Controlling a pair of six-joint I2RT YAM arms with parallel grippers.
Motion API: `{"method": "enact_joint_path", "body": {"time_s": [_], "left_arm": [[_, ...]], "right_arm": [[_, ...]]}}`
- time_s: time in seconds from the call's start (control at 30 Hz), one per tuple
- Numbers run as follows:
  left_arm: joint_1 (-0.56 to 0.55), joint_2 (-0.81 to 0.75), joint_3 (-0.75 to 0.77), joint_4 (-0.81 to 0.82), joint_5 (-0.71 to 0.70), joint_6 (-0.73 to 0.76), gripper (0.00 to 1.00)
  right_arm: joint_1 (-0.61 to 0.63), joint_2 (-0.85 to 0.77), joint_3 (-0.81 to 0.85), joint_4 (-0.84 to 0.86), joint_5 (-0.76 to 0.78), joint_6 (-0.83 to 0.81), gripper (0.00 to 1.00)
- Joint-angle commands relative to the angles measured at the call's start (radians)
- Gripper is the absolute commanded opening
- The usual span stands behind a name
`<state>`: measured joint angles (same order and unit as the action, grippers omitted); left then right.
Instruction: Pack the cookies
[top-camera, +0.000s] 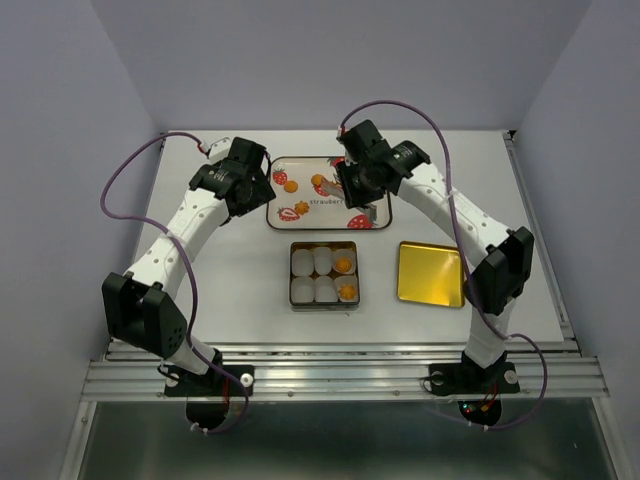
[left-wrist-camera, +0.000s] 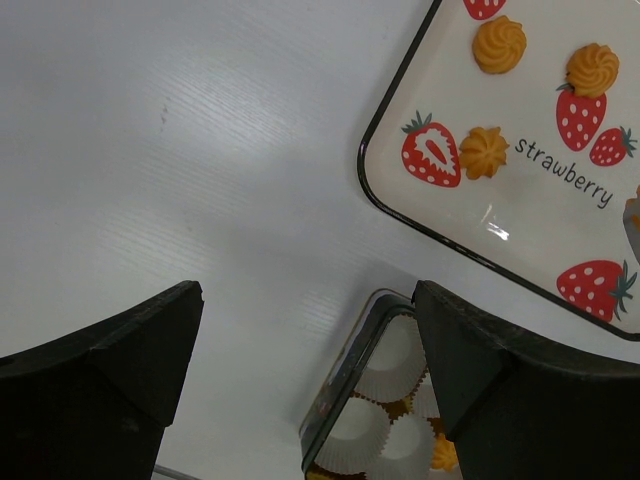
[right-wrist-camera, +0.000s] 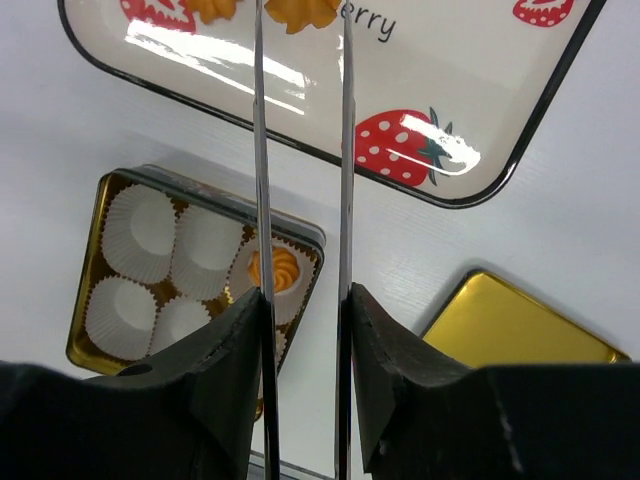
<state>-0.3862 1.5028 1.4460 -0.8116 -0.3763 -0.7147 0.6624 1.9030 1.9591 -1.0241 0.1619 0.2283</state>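
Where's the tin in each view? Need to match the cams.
Top external: tin at table centre, just nearer the arm bases than the tray.
Left wrist: tin bottom centre, cut off by the frame edge.
Right wrist: tin lower left.
Shared landmark: tray, in all three views.

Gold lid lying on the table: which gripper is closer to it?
Right. The right gripper hovers over the strawberry tray, up and to the left of the gold lid in the top view. The left gripper hangs past the tray's left edge, much farther away.
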Motion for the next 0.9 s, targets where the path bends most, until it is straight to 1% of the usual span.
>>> {"method": "enact_joint_path", "body": {"time_s": [0.0, 0.27, 0.6, 0.7, 0.87], "left_arm": [[-0.002, 0.000, 0.053, -0.004, -0.016, 0.009, 0.99], [-0.002, 0.020, 0.063, -0.009, -0.021, 0.011, 0.99], [-0.002, 0.050, 0.068, -0.012, -0.026, 0.001, 0.99], [-0.002, 0.047, 0.054, -0.009, -0.029, -0.006, 0.99], [0.000, 0.031, 0.022, 0.003, -0.039, -0.017, 0.99]], "right_arm": [[0.006, -0.068, -0.023, 0.016, -0.056, -0.010, 0.40], [0.006, -0.179, -0.069, -0.073, -0.237, -0.050, 0.40], [0.066, -0.275, -0.164, -0.119, -0.367, -0.084, 0.41], [0.098, -0.292, -0.195, -0.123, -0.371, -0.095, 0.41], [0.108, -0.318, -0.246, -0.133, -0.369, -0.096, 0.41]]}}
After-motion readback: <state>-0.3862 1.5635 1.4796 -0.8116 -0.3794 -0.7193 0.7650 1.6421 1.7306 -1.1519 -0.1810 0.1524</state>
